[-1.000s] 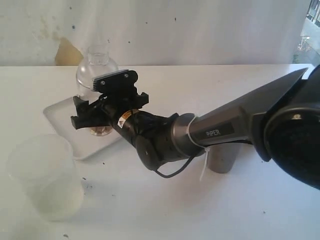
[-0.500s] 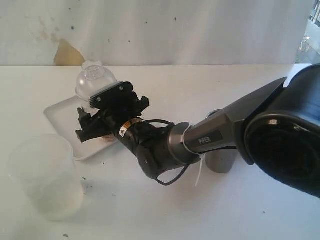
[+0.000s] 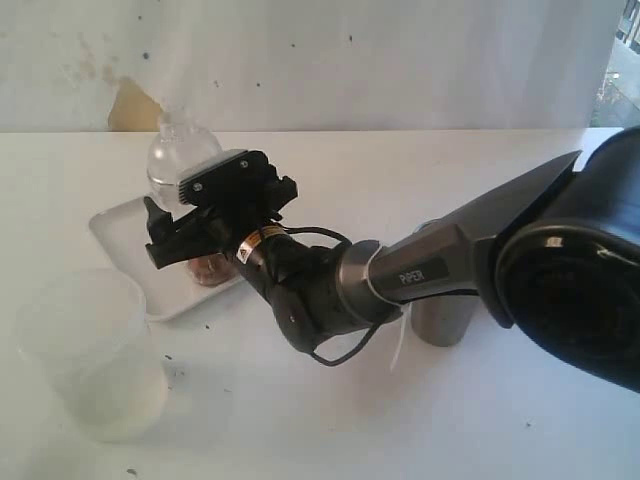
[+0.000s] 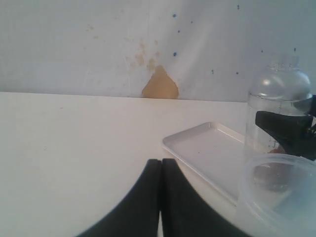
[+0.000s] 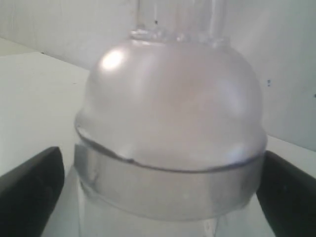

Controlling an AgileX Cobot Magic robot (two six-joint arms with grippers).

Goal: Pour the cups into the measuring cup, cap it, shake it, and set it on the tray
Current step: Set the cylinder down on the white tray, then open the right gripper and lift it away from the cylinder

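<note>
The clear measuring cup [image 3: 182,156], with its dome cap on, stands upright over the white tray [image 3: 118,226]. My right gripper [image 3: 160,238] has reached across from the right and is open around it. In the right wrist view the capped measuring cup [image 5: 170,133] fills the frame between the two black fingers [image 5: 30,188]. Brown contents show at its base; I cannot tell whether it touches the tray. My left gripper [image 4: 161,164] is shut and empty, well above bare table beside the tray [image 4: 205,150]. The steel tumbler [image 3: 445,322] stands behind the right arm. The wooden cup is out of view.
A cloudy translucent plastic cup [image 3: 90,352] stands near the front left, close to the tray's front corner; its rim [image 4: 279,190] shows in the left wrist view. The white wall runs along the table's far edge. The right arm spans the middle of the table.
The right gripper has turned slightly and opened wider around the capped measuring cup. The plastic cup and steel tumbler have not moved.
</note>
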